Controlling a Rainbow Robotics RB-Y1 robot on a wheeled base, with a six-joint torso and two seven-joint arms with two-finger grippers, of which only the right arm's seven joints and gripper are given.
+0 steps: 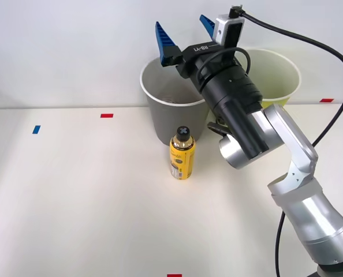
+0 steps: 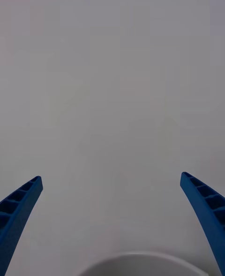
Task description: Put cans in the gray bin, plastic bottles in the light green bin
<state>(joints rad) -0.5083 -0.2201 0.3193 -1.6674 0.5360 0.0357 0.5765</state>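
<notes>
Light green bin (image 1: 287, 81): left wall and base hidden behind right arm (image 1: 241, 115). Gray bin (image 1: 160, 98): right rim and wall covered by arm; contents too dim to tell. Yellow bottle (image 1: 182, 154): label print too small to read. Wrist view: blue fingers (image 2: 18, 210) cut by frame edges; white bin rim (image 2: 140, 259) cut at edge, bin colour undeterminable.

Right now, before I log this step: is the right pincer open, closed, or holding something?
Right pincer: open and empty, fingers spread above the gray bin.
</notes>
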